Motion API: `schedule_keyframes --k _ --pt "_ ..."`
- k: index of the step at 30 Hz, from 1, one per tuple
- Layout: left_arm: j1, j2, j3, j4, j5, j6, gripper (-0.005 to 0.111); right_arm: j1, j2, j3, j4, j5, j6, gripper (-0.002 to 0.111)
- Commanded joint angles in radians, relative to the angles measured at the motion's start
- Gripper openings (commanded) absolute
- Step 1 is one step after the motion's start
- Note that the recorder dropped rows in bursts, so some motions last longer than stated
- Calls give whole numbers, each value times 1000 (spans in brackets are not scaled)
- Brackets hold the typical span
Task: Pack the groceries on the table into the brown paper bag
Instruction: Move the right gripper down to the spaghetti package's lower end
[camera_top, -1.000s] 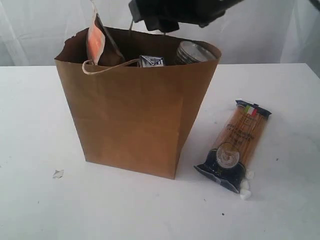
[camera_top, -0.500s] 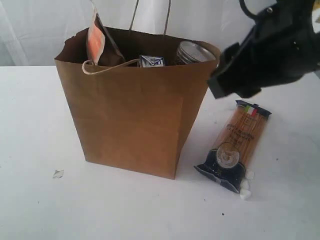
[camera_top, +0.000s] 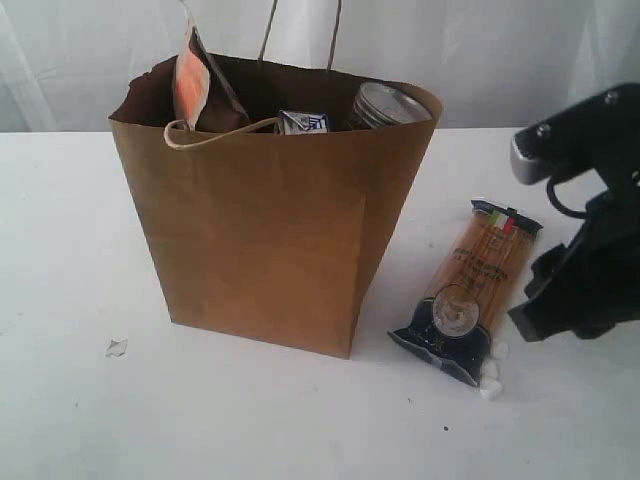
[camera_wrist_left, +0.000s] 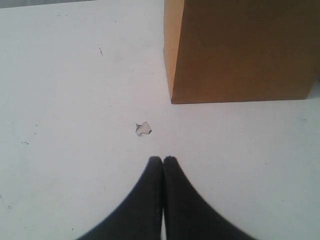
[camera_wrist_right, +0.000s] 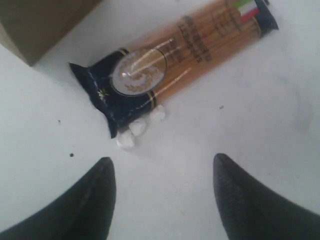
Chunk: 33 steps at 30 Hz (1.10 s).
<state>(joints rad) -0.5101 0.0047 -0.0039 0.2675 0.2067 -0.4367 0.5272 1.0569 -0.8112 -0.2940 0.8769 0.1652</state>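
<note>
I have the right gripper (camera_wrist_right: 162, 170) coming down, still well above the table (camera_top: 80, 250), jaws apart and empty, just short of the dark end of the spaghetti (camera_wrist_right: 165, 65). The spaghetti lies flat beside the bag (camera_top: 270, 230) and is the only item I see outside it, so I read this as lining up for that pick. The left gripper (camera_wrist_left: 163, 162) has its jaws together on nothing, parked near the bag's other side by a scrap (camera_wrist_left: 143, 129).

The bag stands upright, mouth open. A pouch (camera_top: 190, 85), a carton (camera_top: 303, 122) and a jar (camera_top: 385, 103) top show at its rim. Its wall hides anything deeper, so I can't count the contents. The white bits (camera_wrist_right: 135, 127) by the spaghetti may be crumbs or foam. The exterior view cuts off the right arm.
</note>
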Motion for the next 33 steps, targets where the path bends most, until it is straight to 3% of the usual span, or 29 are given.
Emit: schedule_keyframes --k 1,6,11,15,22,33 --pt "-2 -5 4 3 5 -9 1 -120 36 76 42 -93 10 54" --pt "-2 -5 4 3 5 -9 1 -179 203 83 198 -143 -165 54" --pt "-2 -5 4 3 5 -9 1 -179 347 75 202 -195 -212 53" --pt "-2 -5 4 3 5 -9 1 -179 420 75 189 -260 -217 43" --pt "-2 -5 4 3 5 -9 1 -240 490 75 181 -385 -215 43" --pt "-2 -5 4 3 5 -9 1 -250 619 18 181 -405 -215 43"
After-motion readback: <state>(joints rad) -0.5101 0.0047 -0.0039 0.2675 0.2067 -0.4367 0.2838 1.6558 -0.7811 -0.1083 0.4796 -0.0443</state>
